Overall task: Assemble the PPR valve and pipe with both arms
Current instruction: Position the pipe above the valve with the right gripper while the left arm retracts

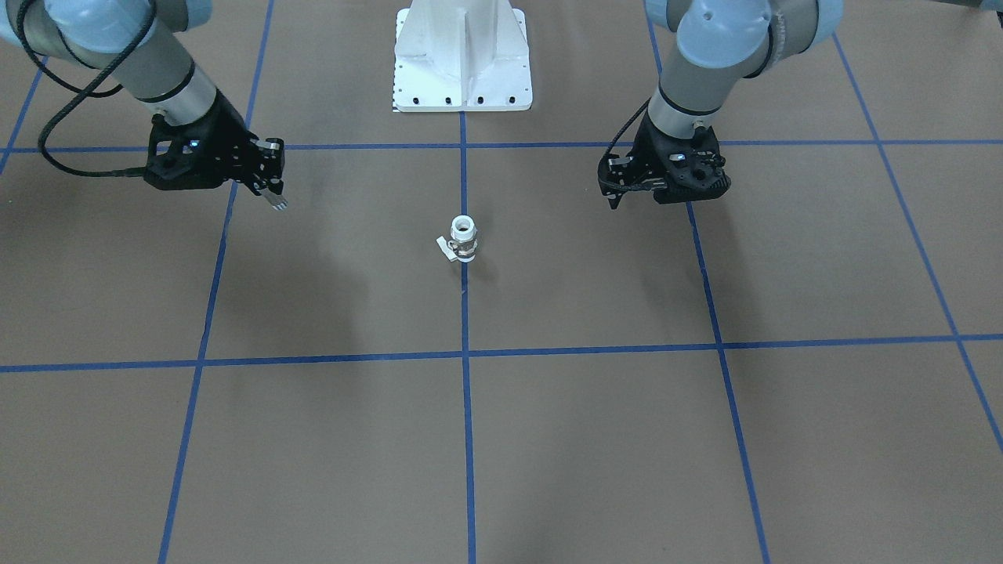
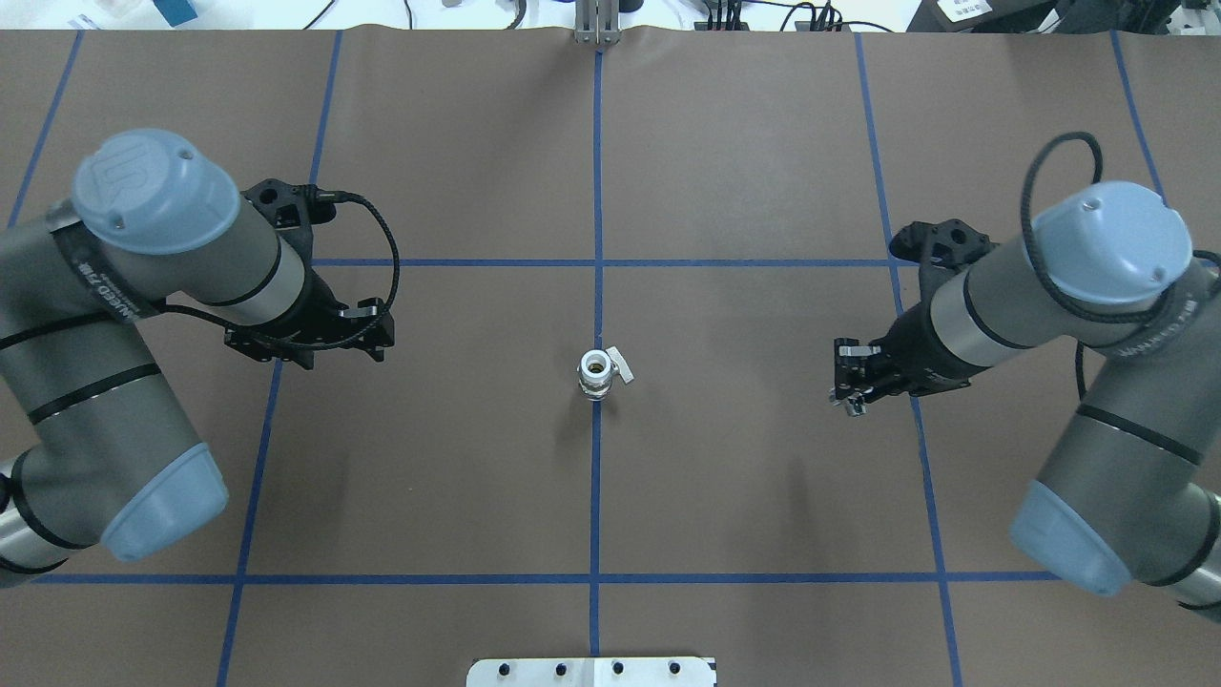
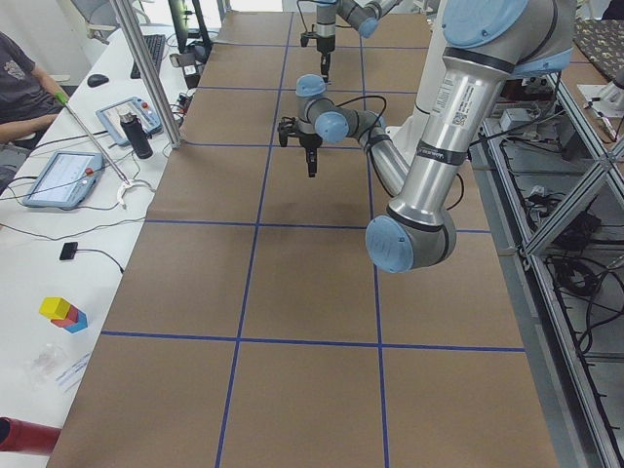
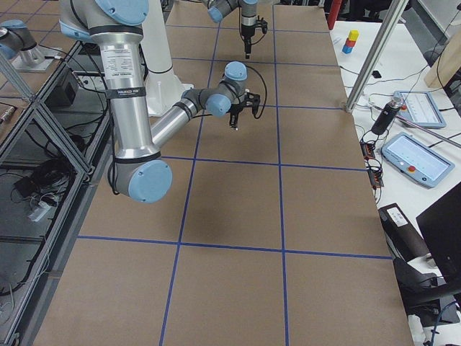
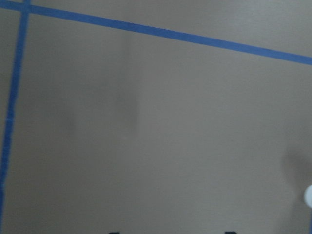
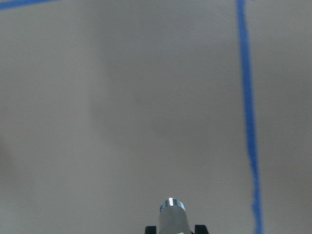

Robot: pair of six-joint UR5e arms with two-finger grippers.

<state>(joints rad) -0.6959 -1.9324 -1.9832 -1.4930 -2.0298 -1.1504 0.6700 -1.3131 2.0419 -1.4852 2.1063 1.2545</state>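
Right gripper point(image 1: 273, 188) pinching pipe point(image 6: 171, 217), centre right of overhead view. Valve point(image 2: 596, 370) upright at frame centre, untouched. Left gripper point(image 2: 374, 332) centre left, looks spread, empty. Step: valve pickup pending. Next: left grasps valve, then align pipe with collar.

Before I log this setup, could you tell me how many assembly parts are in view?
2. The PPR valve stands upright on the centre blue line; the pipe is held in the right end effector.
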